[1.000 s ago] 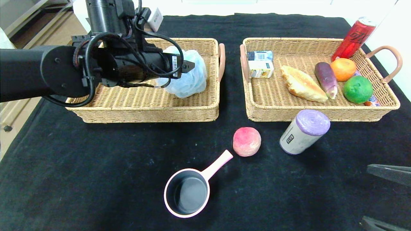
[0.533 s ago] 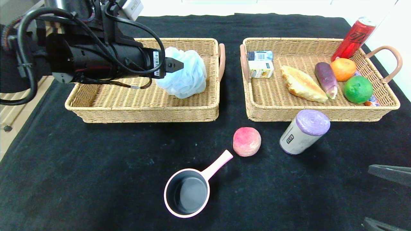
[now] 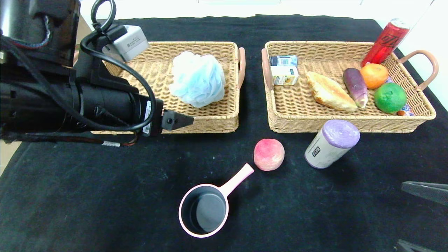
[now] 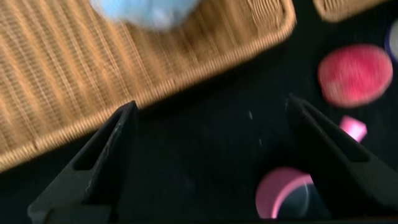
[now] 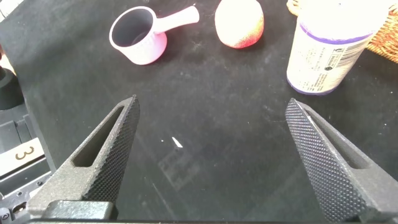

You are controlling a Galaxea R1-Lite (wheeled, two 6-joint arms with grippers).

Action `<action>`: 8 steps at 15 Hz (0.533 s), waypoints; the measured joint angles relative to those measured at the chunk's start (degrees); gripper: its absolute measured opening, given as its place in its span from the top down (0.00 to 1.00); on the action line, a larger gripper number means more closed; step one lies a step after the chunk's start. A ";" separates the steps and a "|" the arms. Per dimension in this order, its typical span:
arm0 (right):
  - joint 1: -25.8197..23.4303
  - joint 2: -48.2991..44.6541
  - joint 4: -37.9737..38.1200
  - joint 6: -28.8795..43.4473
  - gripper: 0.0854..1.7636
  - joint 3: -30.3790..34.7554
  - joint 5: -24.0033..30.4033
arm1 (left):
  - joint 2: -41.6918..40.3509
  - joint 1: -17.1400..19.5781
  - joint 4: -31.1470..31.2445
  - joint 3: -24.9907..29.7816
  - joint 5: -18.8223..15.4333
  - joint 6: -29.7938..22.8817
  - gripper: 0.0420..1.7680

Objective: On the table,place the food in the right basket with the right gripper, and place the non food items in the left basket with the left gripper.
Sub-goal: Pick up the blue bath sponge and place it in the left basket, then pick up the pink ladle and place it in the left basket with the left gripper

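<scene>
A pale blue bath pouf (image 3: 197, 78) lies in the left basket (image 3: 157, 122). My left gripper (image 3: 185, 120) is open and empty, over that basket's front edge; in the left wrist view (image 4: 210, 104) black cloth shows between its fingers. A pink peach (image 3: 268, 154), a purple-capped white roll canister (image 3: 331, 143) and a pink saucepan (image 3: 204, 210) lie on the black cloth in front of the baskets. My right gripper (image 3: 399, 211) is open and empty at the near right; its wrist view (image 5: 211, 102) shows the peach (image 5: 239, 23), canister (image 5: 329, 46) and saucepan (image 5: 140, 34) beyond it.
The right basket (image 3: 350, 124) holds a bread loaf (image 3: 329, 91), an eggplant (image 3: 355, 85), an orange (image 3: 373, 75), a lime (image 3: 390, 97) and two small cartons (image 3: 284, 70). A red can (image 3: 385, 40) leans at its far right corner.
My left gripper has pulled back from the pouf toward me, to the left basket's front edge. The pouf stays in the basket. The right arm has not moved.
</scene>
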 joint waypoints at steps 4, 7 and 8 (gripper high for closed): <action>-0.06 0.11 -0.02 0.02 0.03 -0.02 0.00 | -3.85 -2.55 8.87 4.88 -1.08 0.33 0.04; -0.13 0.11 -0.04 -0.06 0.03 -0.02 0.00 | -5.29 -5.52 6.73 10.25 -0.67 0.60 0.04; -0.17 0.11 -0.06 -0.09 0.03 -0.02 0.00 | -5.56 -7.30 5.34 12.00 -0.06 0.55 0.04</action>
